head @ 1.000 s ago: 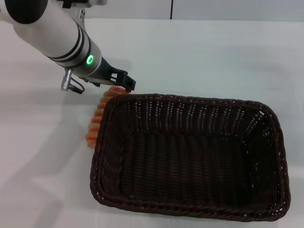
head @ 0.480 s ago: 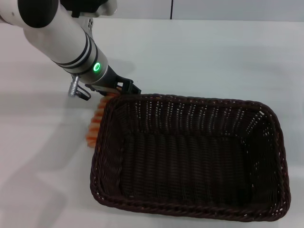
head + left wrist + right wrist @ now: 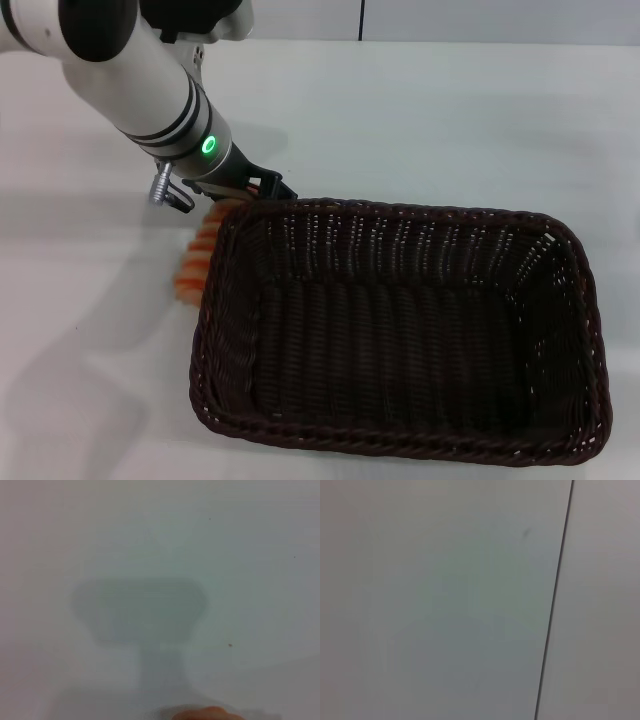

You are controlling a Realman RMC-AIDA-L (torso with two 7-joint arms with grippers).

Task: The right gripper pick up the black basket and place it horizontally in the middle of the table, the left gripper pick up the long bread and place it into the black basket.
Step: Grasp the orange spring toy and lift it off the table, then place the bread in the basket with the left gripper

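One large rectangular dark brown-black woven wicker basket [image 3: 400, 335] with a braided rim and openwork walls sits on the plain flat white desk [image 3: 450, 120], its long side running across the head view, and nothing lies inside it. One oblong loaf of long bread [image 3: 195, 260] with orange and cream ridged stripes lies on the desk outside the basket, pressed right up against the outer face of the basket's left short wall; only a narrow strip of its ridged side shows, the rest being hidden by the basket wall and by the arm above it. The left gripper [image 3: 258, 187], a black claw on a thick white arm with black bands and one green-lit ring, hangs low over the far left corner of the basket, just above the far end of the loaf. Whether its fingers are spread or pressed together cannot be told, since the claw shows only as a dark shape against the basket rim. The left wrist view shows bare white desk with one soft shadow on it and a small tan-orange sliver of the loaf [image 3: 207, 713] at the picture's edge. The right gripper shows in no view; the right wrist view holds only a pale surface crossed by one thin dark seam [image 3: 554, 600].
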